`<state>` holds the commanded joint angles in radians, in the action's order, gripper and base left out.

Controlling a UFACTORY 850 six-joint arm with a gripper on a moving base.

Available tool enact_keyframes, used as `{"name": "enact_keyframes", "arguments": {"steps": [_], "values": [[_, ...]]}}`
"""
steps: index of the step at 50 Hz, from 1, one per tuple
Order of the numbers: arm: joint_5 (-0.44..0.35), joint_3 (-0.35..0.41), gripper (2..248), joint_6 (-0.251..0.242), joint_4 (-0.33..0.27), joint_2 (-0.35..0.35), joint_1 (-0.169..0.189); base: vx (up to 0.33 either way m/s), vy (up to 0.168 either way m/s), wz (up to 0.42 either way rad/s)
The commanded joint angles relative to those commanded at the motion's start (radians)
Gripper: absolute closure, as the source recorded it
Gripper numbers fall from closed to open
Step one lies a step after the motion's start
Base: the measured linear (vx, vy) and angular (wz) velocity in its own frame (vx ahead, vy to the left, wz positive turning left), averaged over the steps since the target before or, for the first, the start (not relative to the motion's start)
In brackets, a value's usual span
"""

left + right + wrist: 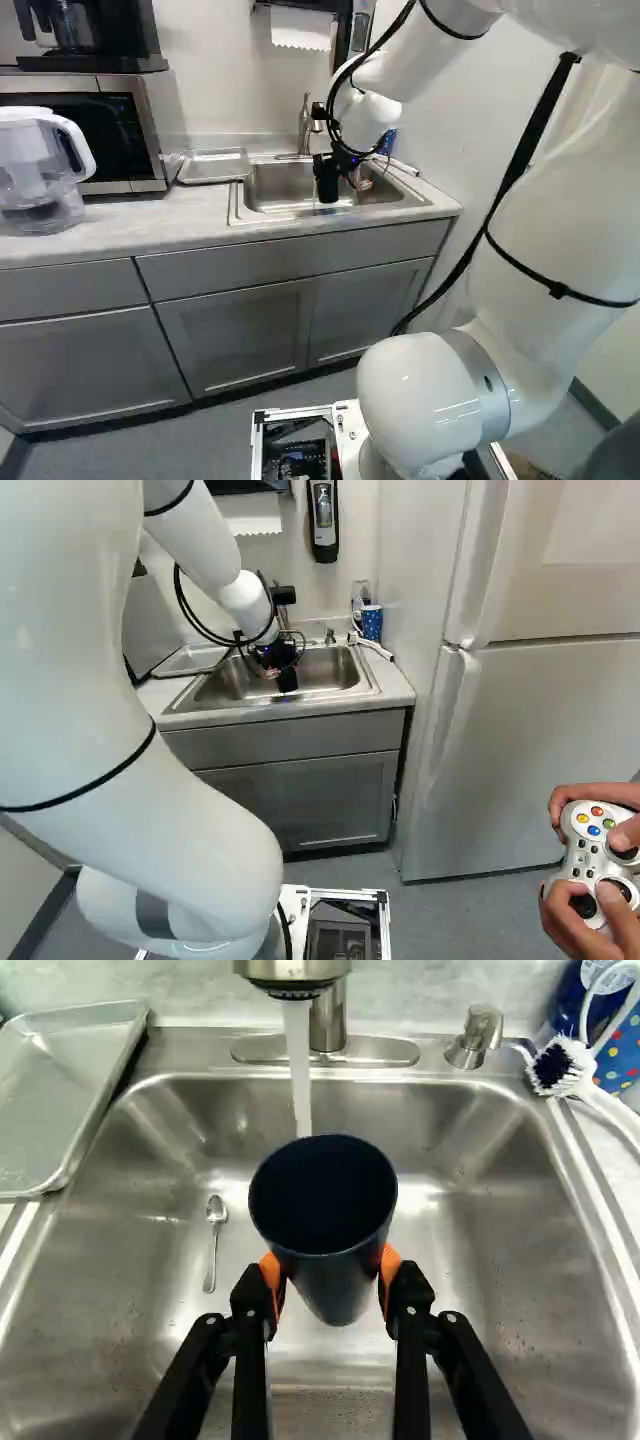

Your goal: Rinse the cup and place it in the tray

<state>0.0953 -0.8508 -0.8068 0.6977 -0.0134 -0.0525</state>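
Right now the pincer (pixel 330 1262) has the dark cup (pixel 322 1215) gripped between its orange pads, one on each side, mouth up, over the sink (pixel 490 1300) and just in front of the running tap (pixel 328 1022). The water (pixel 299 1075) comes down at the cup's far rim; whether any of it goes in, I can't tell. To rinse well, I'd ease the cup a little farther toward the far side so the stream lands inside, then tip and turn it over the sink to wet the walls and drain it. The sides look smooth and probably get slippery, so the hold should stay firm and the tilting slow; the tap head is close enough to knock. It ought to be emptied fully before the trip left to the metal tray (pixel 75 1100), which sits on the pale tabletop (pixel 185 212) beside the sink. A spoon (pixel 213 1242) lies in the sink, left of the cup, and a brush (pixel 562 1068) rests at the far right corner. Farther left stand a microwave (pixel 85 130) and a clear jug (pixel 38 168), with grey cupboards (pixel 240 335) below; a tall fridge (pixel 545 720) is on the right.
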Motion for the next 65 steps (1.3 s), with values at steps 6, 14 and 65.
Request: {"name": "enact_keyframes", "arguments": {"steps": [6,14,65], "values": [[0.0,-0.015,136,0.053,-0.036,0.014,-0.001,0.0,0.0,0.0],[0.0,-0.034,136,0.134,-0.08,0.033,-0.003,0.0,0.0,0.0],[0.0,-0.119,136,0.669,-0.365,0.115,-0.056,0.0,0.0,0.0]]}}
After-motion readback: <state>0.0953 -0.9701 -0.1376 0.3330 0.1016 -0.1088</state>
